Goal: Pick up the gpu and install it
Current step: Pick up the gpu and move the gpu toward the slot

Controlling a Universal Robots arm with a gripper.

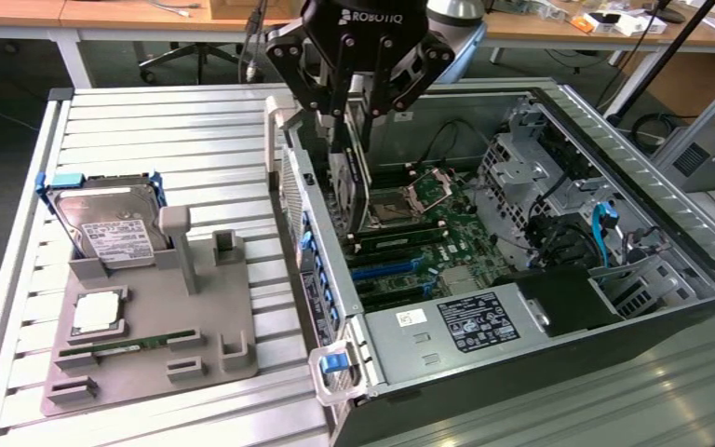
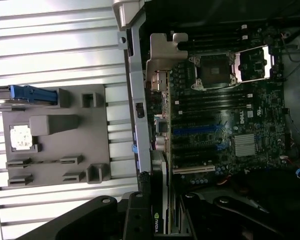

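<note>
My gripper [image 1: 355,110] hangs over the open computer case [image 1: 655,196], shut on the gpu [image 1: 355,186]. The gpu is a thin black card seen edge-on, hanging down from the fingers toward the motherboard [image 1: 426,233], close to the case's rear wall. Its lower edge is still well above the board, near the CPU socket [image 1: 395,212] and above the blue slot [image 1: 389,268]. In the wrist view the gpu [image 2: 162,200] runs away from the gripper [image 2: 162,222], its silver end bracket [image 2: 160,60] standing crosswise at the far end, over the motherboard's edge.
On the slatted table, at the exterior view's left, a grey fixture [image 1: 146,363] holds a silver hard drive with a blue frame [image 1: 109,228], a chip [image 1: 97,312] and a green memory stick [image 1: 134,343]. The case also holds a power supply [image 1: 482,321], drive cages [image 1: 544,177] and cables.
</note>
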